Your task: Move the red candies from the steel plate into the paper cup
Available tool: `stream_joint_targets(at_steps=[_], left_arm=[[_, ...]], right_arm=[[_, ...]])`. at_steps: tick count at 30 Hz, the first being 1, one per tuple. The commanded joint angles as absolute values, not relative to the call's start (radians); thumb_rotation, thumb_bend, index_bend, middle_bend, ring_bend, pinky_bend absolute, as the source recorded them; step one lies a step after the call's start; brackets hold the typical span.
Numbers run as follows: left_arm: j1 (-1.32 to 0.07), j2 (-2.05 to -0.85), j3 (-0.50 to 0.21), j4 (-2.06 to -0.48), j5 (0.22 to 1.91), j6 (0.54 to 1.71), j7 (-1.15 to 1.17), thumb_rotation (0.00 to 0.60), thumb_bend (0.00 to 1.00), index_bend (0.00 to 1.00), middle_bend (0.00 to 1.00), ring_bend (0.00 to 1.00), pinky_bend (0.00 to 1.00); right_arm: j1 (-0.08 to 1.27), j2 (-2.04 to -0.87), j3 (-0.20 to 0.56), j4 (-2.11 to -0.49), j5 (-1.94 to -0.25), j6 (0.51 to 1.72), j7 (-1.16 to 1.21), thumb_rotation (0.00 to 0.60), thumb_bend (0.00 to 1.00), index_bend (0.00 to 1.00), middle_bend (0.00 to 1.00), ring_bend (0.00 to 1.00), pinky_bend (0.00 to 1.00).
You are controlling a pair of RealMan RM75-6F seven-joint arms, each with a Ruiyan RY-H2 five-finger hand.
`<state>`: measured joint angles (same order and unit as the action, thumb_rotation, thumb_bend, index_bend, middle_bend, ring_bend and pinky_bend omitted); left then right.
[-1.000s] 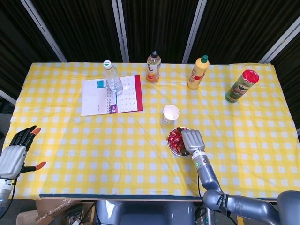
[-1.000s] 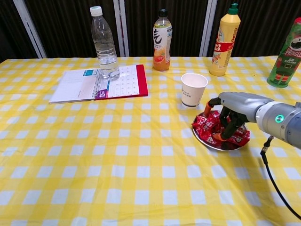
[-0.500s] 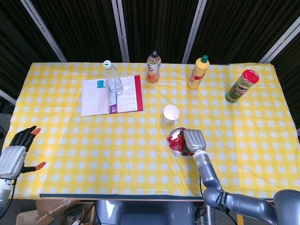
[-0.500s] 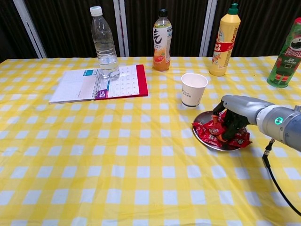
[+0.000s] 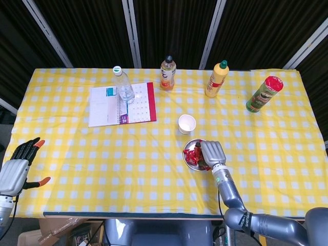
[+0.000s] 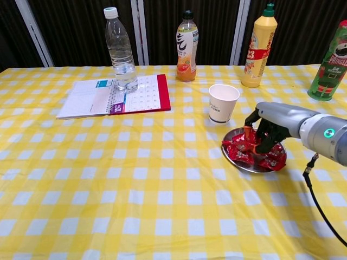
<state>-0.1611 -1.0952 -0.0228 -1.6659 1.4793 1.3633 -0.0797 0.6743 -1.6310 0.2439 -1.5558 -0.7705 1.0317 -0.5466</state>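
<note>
Right hand (image 6: 269, 125) curled downward; left hand (image 5: 18, 166) open, idle.

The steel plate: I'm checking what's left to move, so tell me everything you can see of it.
The steel plate is a small, round, shiny, shallow metal dish lying flat on the yellow checked tablecloth, just in front of the paper cup. Red wrapped candies are heaped in it. The right hand reaches into it from the right, fingers down among the candies.

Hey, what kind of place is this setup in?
Probably a lab or test bench dressed as a dining table: a yellow checked tablecloth covers it, black curtains hang behind, and a robot right hand reaches into a steel plate.
</note>
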Motion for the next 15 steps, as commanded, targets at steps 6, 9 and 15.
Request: stream_joint_targets(at_steps=[6, 9, 15], left_arm=[[-0.161, -1.094, -0.022, -1.664, 1.479, 1.362, -0.085, 0.6, 0.04, 0.0, 0.0, 0.0, 0.0], [-0.162, -1.094, -0.022, -1.663, 1.478, 1.361, -0.087, 0.6, 0.04, 0.0, 0.0, 0.0, 0.0], [-0.164, -1.093, -0.022, -1.663, 1.476, 1.357, -0.092, 0.6, 0.04, 0.0, 0.0, 0.0, 0.0]], right_arm=[[0.696, -1.548, 0.289, -1.676, -0.76, 1.09, -0.591, 0.6, 0.51, 0.69, 0.81, 0.9, 1.0], [0.712, -1.529, 0.312, -1.698, -0.741, 1.1, -0.604, 0.6, 0.51, 0.69, 0.81, 0.9, 1.0], [0.753, -1.514, 0.365, -1.697, -0.693, 1.097, -0.607, 0.6, 0.51, 0.69, 0.81, 0.9, 1.0]])
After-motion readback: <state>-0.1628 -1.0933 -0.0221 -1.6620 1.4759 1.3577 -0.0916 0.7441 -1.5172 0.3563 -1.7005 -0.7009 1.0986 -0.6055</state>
